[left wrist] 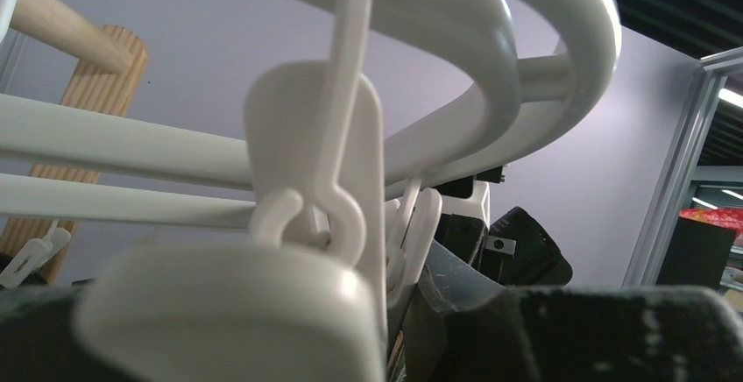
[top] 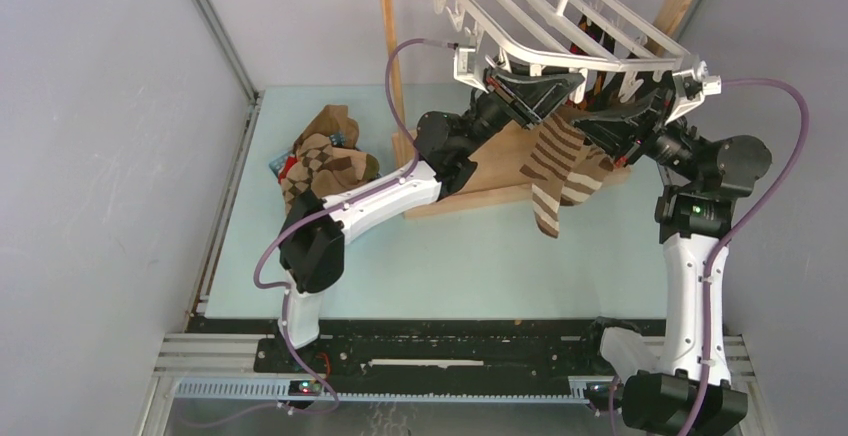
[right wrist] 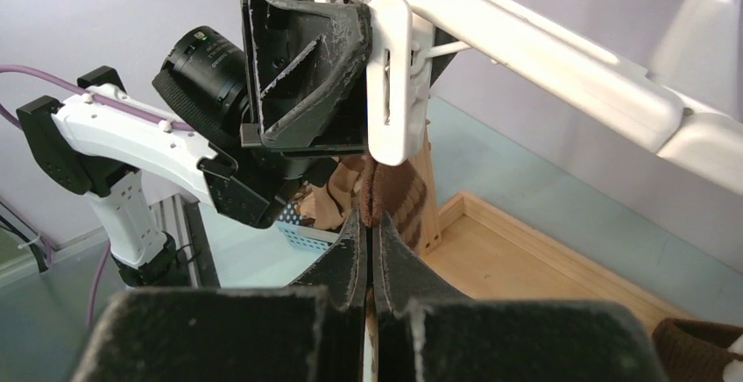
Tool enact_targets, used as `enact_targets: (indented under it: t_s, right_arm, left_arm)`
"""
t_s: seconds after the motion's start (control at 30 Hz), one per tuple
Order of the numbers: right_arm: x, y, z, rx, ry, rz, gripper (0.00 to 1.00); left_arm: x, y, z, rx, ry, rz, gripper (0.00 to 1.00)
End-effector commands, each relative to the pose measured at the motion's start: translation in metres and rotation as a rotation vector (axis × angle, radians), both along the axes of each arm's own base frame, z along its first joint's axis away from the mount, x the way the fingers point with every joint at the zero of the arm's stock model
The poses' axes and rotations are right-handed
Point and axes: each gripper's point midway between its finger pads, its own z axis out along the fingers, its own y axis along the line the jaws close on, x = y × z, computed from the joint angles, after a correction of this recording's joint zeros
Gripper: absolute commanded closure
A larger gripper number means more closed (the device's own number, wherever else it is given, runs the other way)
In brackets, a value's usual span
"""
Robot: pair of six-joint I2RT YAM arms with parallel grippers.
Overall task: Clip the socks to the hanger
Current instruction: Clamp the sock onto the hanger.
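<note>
The white hanger (top: 560, 16) hangs by its hook from the wooden rail. My left gripper (top: 565, 84) reaches up to its near edge and is shut on a white clip (left wrist: 315, 137), which fills the left wrist view; the same clip shows in the right wrist view (right wrist: 390, 75). My right gripper (right wrist: 370, 215) is shut on a brown and tan striped sock (top: 555, 166). The sock's top edge (right wrist: 399, 194) sticks up past my fingertips, just below the clip. The rest of the sock hangs down over the stand's base. More socks (top: 325, 161) lie piled at the left.
The wooden stand's upright (top: 393, 76) and flat base (top: 480, 181) sit under the hanger. A small blue mesh basket (top: 280, 164) holds the sock pile. A dark sock (top: 598, 31) hangs at the hanger's far side. Grey walls close in both sides.
</note>
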Motion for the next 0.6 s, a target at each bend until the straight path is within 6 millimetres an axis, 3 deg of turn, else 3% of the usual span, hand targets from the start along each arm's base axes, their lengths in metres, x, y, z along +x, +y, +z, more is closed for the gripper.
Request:
enact_targets:
  t_s: [0.0, 0.23, 0.57]
  right_arm:
    - [-0.018, -0.001, 0.017, -0.044, -0.077, -0.003, 1.00]
    - [-0.027, 0.002, 0.018, -0.055, -0.081, 0.024, 1.00]
    - [-0.013, 0.005, 0.026, 0.015, -0.059, 0.042, 1.00]
  left_arm:
    - [-0.015, 0.023, 0.026, -0.059, -0.048, -0.018, 0.96]
    - [-0.015, 0.025, 0.028, -0.071, -0.052, -0.032, 0.96]
    - [-0.017, 0.026, 0.028, -0.080, -0.052, -0.054, 0.96]
